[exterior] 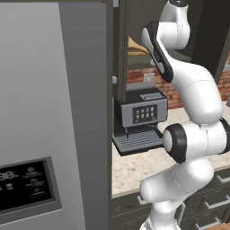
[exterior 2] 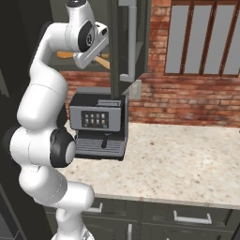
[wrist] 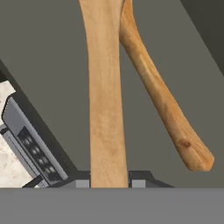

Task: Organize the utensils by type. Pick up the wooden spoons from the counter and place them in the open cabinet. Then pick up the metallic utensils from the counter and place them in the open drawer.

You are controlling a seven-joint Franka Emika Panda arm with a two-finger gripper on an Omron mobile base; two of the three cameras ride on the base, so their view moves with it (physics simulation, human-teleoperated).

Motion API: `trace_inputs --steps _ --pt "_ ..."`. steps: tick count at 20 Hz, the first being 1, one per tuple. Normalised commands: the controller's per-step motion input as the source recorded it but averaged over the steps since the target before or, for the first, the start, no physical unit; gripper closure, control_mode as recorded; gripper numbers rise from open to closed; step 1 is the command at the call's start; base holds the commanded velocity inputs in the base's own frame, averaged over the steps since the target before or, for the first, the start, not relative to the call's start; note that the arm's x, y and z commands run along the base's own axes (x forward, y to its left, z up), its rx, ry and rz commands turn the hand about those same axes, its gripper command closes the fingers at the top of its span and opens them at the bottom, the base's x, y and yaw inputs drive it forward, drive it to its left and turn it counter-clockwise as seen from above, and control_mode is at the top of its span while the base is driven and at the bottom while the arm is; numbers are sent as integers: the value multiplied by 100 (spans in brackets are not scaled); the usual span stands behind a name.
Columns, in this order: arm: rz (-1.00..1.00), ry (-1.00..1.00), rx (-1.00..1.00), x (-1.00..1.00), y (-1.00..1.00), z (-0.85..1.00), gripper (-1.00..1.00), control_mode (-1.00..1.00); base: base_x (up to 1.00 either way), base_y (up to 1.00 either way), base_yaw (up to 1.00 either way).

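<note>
My gripper (wrist: 109, 181) is shut on the pale handle of one wooden spoon (wrist: 105, 96), which runs straight away from the fingers over the cabinet's flat grey shelf (wrist: 48, 57). A second, darker wooden spoon (wrist: 162, 105) lies on that shelf just right of the held one, and their handles cross at the far end. From the right base view, my hand (exterior 2: 91, 44) is raised at the cabinet opening beside its open door (exterior 2: 129, 37), with brown wood (exterior 2: 104, 61) showing next to it. The metallic utensils and the drawer are out of view.
A black and silver coffee machine (exterior 2: 98, 119) stands on the beige counter (exterior 2: 178, 159) right under the cabinet. A tall steel fridge (exterior: 45, 112) fills the left side. A brick wall with a window (exterior 2: 201, 37) lies behind, and dark cupboard fronts (exterior 2: 192, 218) sit below.
</note>
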Motion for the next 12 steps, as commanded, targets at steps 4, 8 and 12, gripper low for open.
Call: trace_inputs --steps 4,8,12 --pt "7 -2 -4 8 14 0 100 -100 0 0 0" --pt "7 -4 -2 13 5 13 100 -100 0 0 0" --pt "3 0 -3 15 4 26 100 -100 0 0 0"
